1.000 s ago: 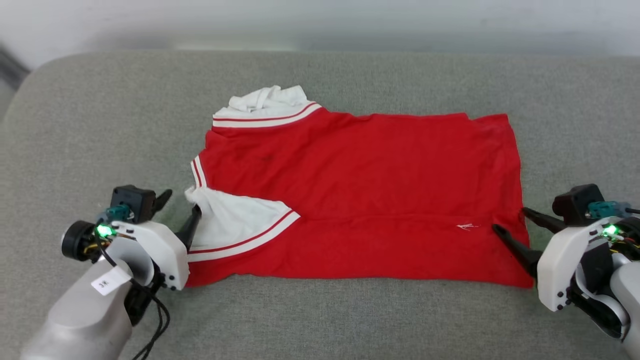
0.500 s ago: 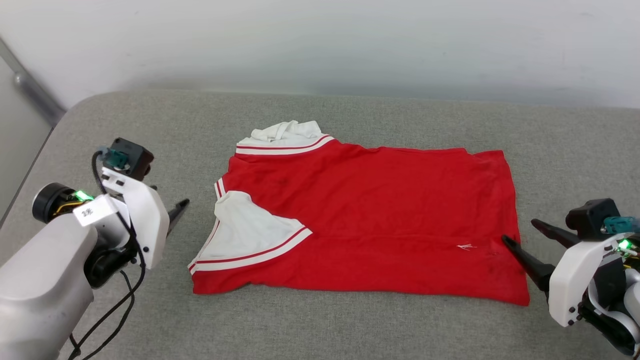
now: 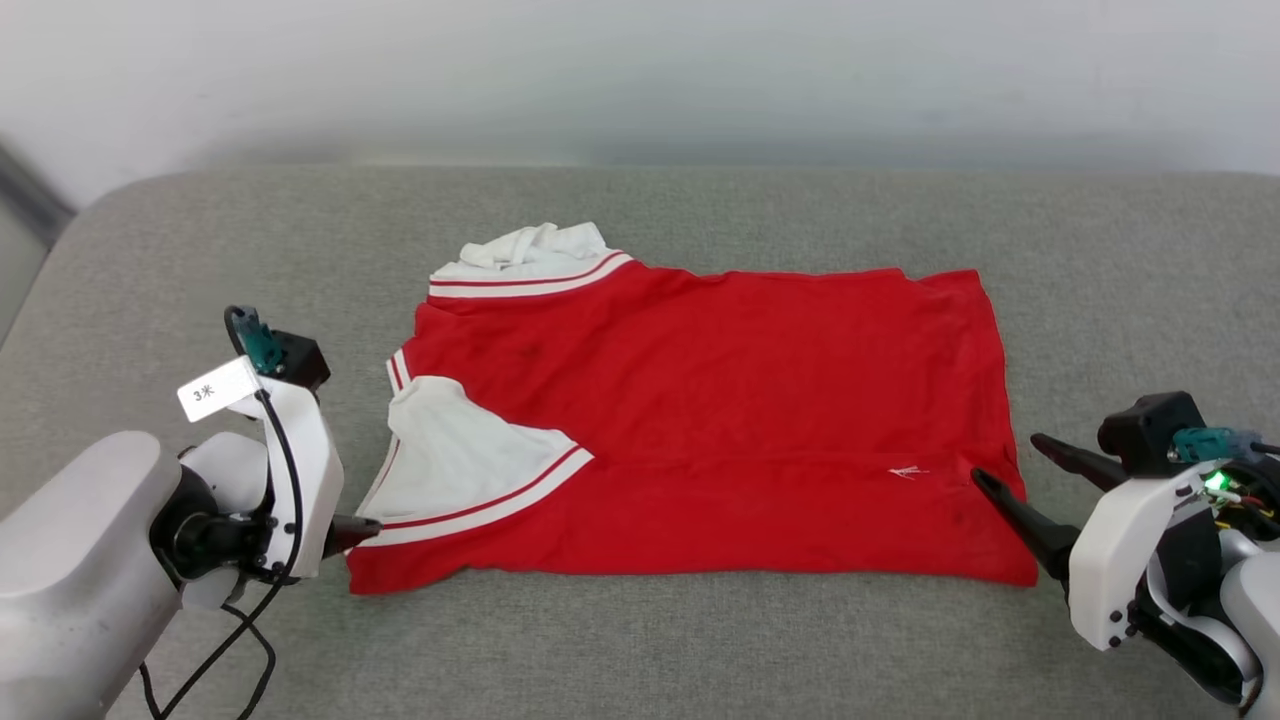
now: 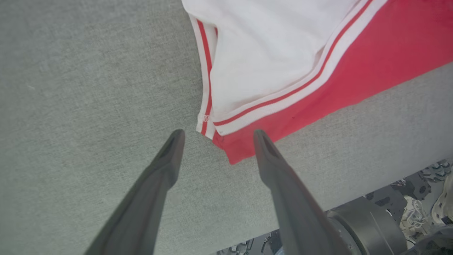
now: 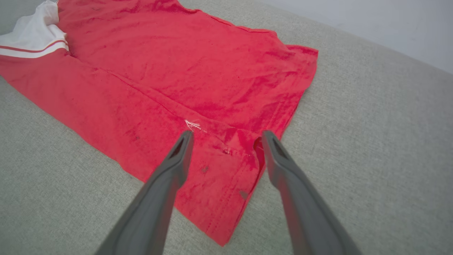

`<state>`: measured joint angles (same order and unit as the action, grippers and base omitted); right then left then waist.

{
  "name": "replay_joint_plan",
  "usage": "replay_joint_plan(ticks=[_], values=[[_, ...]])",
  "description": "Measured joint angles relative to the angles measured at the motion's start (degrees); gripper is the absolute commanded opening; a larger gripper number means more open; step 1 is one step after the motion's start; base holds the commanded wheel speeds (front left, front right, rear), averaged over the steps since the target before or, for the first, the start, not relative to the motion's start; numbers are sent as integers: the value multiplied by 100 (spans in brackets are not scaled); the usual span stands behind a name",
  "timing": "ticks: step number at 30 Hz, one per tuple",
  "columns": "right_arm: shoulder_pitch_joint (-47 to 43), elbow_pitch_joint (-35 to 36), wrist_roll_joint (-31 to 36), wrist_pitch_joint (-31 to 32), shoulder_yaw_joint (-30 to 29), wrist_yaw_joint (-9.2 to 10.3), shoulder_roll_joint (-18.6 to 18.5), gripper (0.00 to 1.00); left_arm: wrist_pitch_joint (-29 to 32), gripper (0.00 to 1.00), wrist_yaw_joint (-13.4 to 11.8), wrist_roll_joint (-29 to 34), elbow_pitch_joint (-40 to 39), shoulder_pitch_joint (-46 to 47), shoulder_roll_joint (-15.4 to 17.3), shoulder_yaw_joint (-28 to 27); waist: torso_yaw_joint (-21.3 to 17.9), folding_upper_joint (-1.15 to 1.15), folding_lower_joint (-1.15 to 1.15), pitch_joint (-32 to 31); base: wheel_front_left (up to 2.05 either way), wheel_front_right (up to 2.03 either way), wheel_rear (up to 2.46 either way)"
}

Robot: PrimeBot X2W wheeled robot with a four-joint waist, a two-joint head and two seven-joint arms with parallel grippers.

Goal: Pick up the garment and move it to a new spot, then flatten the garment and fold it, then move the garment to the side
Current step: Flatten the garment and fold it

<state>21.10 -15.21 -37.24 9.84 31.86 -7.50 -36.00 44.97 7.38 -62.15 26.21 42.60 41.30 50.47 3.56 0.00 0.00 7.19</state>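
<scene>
The garment (image 3: 700, 420), a red jersey with white sleeve panels and red-and-white trim, lies flat on the grey cushion with its near edge folded over. My left gripper (image 3: 360, 527) sits above its front left corner. In the left wrist view the left gripper (image 4: 218, 132) is open, fingers either side of that corner of the garment (image 4: 276, 63), holding nothing. My right gripper (image 3: 1005, 459) is open at the right hem. The right wrist view has the right gripper (image 5: 227, 134) straddling the hem of the garment (image 5: 177, 71) near a small white thread mark.
The grey cushion (image 3: 700, 640) extends on all sides of the jersey. A pale wall (image 3: 640, 70) runs behind it. The cushion's front edge (image 4: 354, 184) is close to the left gripper, with the robot's base (image 4: 371, 226) below. The cushion's rounded left end (image 3: 40, 270) lies beyond my left arm.
My left gripper has left the white sleeve's tip, drawn back and risen over the jersey's front left corner. The right gripper stays open at the hem. The head camera has shifted.
</scene>
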Motion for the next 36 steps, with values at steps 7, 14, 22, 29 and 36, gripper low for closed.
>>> replay_joint_plan(ticks=[7, 14, 22, 29, 36], values=[[222, 8, 42, 54, 59, -1, 49, 100, 177, 100, -78, -55, 544, -3, -179, 97, -212, 0, 0, 305, 0, 0, 0], [352, -58, 21, 26, 149, 0, 102, 100, 280, 47, -31, 45, 916, 10, -303, 342, -370, 0, 0, 507, 0, 0, 0], [655, 88, 14, 190, 148, 0, -159, 100, -132, 0, 2, 97, 775, 20, -334, 592, -303, 0, 0, 324, 0, 0, 0], [1390, 444, -73, 1377, 427, 0, -678, 100, -389, 0, 1, 59, 177, 147, -121, 861, -171, 0, 1, 124, 0, 0, 0], [1861, 502, -953, 3651, 969, 0, -995, 100, -542, 0, 2, 43, -208, 258, 78, 1082, -67, 0, 1, 116, 0, 0, 0]])
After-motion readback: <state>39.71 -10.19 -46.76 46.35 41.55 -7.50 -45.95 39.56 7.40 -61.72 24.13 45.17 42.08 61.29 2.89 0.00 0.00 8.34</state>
